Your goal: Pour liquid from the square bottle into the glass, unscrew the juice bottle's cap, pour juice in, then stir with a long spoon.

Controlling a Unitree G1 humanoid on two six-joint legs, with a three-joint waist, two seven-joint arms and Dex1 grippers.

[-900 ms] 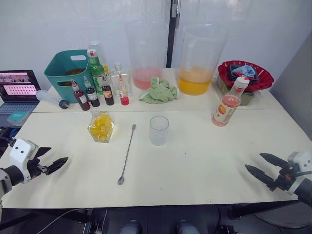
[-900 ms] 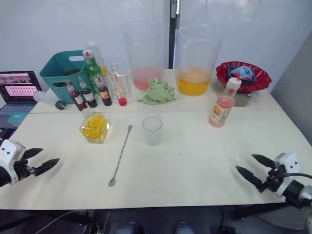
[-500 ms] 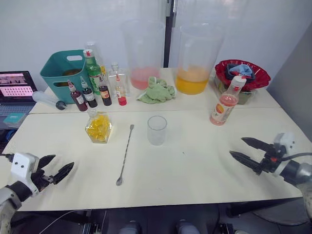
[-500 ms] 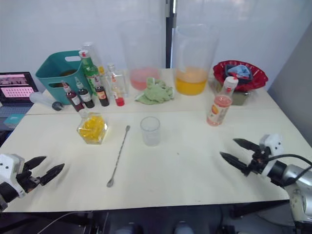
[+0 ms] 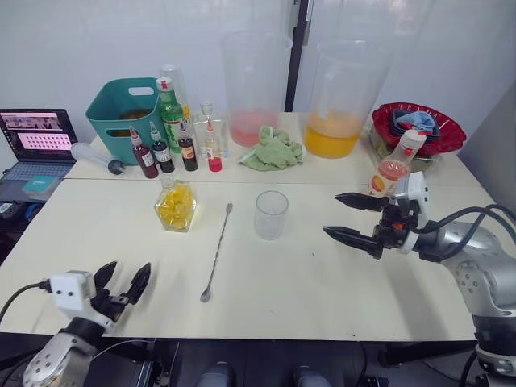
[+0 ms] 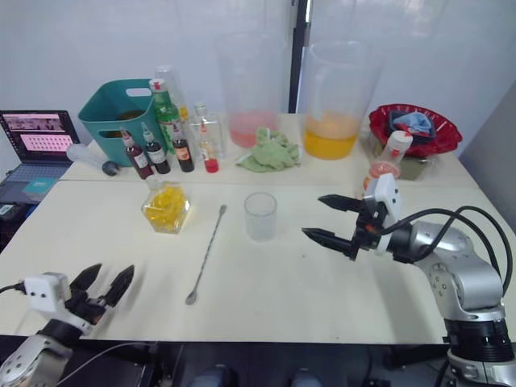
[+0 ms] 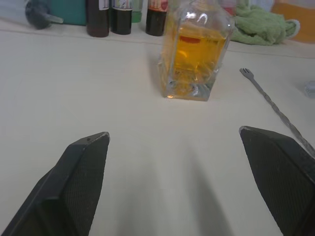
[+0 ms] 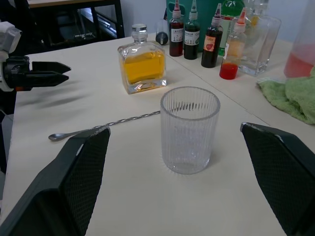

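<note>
The square bottle (image 5: 175, 207) with yellow contents stands left of centre on the table. The empty glass (image 5: 271, 214) is at the middle, and the long spoon (image 5: 218, 251) lies between them. My right gripper (image 5: 332, 214) is open just right of the glass, level with it and not touching. Behind that arm stands the juice bottle (image 5: 393, 172), its white cap (image 5: 414, 139) on. My left gripper (image 5: 129, 266) is open and empty near the front edge, short of the square bottle (image 7: 194, 46). The glass (image 8: 190, 129) appears straight ahead between the right fingers (image 8: 74, 182).
Along the back stand a teal basket (image 5: 121, 113), a green bottle (image 5: 169, 109), small dark bottles (image 5: 161, 151), two big pitchers (image 5: 256, 81) (image 5: 347, 89), a green cloth (image 5: 274, 151) and a red bowl (image 5: 419, 125). A laptop (image 5: 36, 141) sits far left.
My right gripper has travelled in from the table's right front edge to just beside the glass. The left gripper has shifted a little rightward along the front edge. Both stay open.
</note>
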